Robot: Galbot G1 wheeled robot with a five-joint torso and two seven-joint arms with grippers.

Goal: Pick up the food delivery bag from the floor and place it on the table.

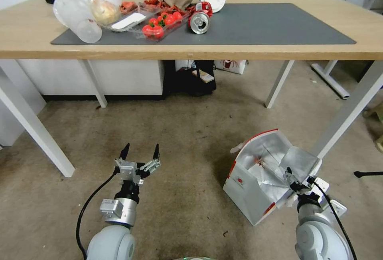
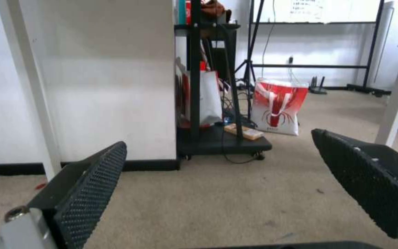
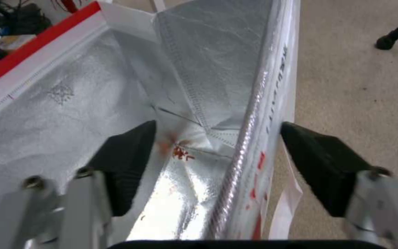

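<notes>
The bag [image 1: 255, 188] stands on the floor [image 1: 187, 132] to the robot's right, near a worktop [image 1: 279, 50] leg, its foil-lined mouth open upward. The right end effector [image 1: 297, 186] is at the bag's rim, jaws apart and straddling one wall: one finger [image 3: 125, 166] inside against the foil, the other outside. The left end effector [image 1: 140, 154] hovers over bare floor, jaws spread wide, holding nothing.
</notes>
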